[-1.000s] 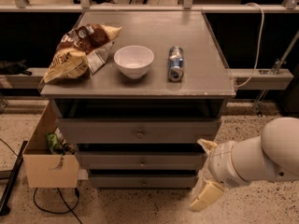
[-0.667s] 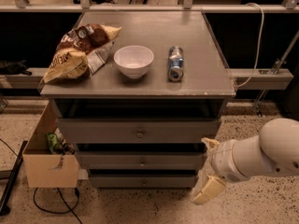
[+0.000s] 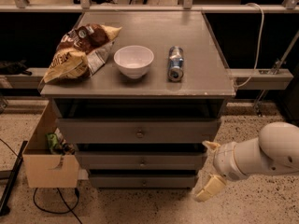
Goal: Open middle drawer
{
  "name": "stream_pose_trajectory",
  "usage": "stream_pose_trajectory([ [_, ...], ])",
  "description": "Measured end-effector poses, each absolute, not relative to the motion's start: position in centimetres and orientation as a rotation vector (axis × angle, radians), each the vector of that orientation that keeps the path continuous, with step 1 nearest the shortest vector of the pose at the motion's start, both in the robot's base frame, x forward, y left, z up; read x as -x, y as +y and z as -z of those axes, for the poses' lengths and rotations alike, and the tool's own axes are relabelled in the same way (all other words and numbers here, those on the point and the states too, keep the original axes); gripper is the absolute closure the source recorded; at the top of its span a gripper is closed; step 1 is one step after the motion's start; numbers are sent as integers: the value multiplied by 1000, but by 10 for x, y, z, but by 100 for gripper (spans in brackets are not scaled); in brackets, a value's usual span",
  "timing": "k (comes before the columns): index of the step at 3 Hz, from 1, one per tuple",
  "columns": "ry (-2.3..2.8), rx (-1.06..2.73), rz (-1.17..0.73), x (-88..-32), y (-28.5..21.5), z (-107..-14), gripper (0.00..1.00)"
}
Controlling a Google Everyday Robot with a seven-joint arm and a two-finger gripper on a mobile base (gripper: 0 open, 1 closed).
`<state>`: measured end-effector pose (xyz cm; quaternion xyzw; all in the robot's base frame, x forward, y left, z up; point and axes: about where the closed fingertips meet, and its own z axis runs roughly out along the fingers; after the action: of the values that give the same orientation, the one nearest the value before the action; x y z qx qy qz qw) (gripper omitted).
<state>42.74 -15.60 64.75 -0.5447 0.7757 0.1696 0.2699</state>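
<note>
The grey cabinet has three drawers. The middle drawer (image 3: 107, 160) is a long low front with a small round knob (image 3: 143, 162) at its centre, and it sits flush and shut. My gripper (image 3: 209, 168) hangs just off the cabinet's right edge at about the middle drawer's height. It is open, one cream fingertip (image 3: 210, 146) up and the other down near the floor, with nothing between them. The white arm (image 3: 261, 155) reaches in from the right. The gripper touches no drawer, and it is well to the right of the knob.
On the cabinet top (image 3: 196, 83) lie a chip bag (image 3: 79, 52), a white bowl (image 3: 133, 61) and a can (image 3: 175, 63) on its side. An open cardboard box (image 3: 49, 164) stands against the cabinet's left side, with a cable (image 3: 51, 204) on the speckled floor.
The gripper has moved down beside the cabinet's right edge. The drawers and the things on top have not moved.
</note>
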Motion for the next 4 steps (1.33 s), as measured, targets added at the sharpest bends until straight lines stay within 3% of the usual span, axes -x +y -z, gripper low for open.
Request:
stream_pose_trajectory([
  [2, 2020, 1488, -376, -434, -143, -631, 0],
  [4, 1980, 1567, -348, -456, -161, -567, 0],
])
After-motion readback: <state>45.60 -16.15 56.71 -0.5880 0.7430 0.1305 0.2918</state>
